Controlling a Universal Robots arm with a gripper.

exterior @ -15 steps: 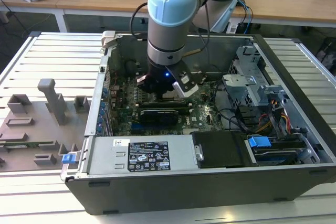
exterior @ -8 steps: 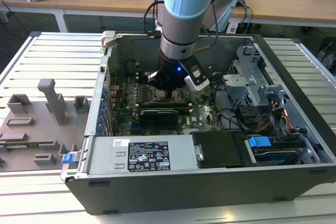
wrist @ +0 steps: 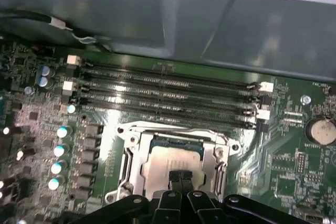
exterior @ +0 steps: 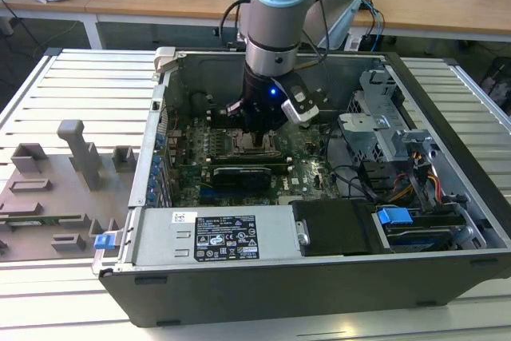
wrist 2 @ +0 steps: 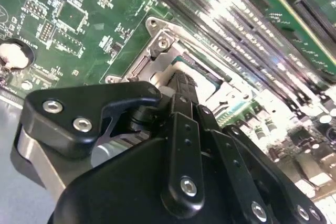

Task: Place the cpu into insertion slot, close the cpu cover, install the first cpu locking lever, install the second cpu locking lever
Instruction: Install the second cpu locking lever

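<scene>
CPU sits inside the insertion slot on the motherboard, silver top facing up, a thin green edge showing on the side toward the memory slots. Gripper is directly over the chip; in both wrist views the black fingertips come together in a narrow point on or just above the chip's top surface. Fingers appear drawn together w/ no visible gap, nothing clamped between them; actual contact w/ the chip can't be confirmed. CPU cover: steel frame seen around the chip, lying low against the socket in the first wrist view, chip visible through its window; whether fully seated can't be told. Locking levers not clearly distinguishable. Ext. view: arm reaches down into the open computer case, gripper at the socket approx. mid-board, a black expansion card just beside the socket on the near side. Case lies on a slatted metal table; grey fixture tray w/ upright pegs rests on the table toward the ext. view's left, well apart from the case interior. Coin cell battery sits near the board edge.
</scene>
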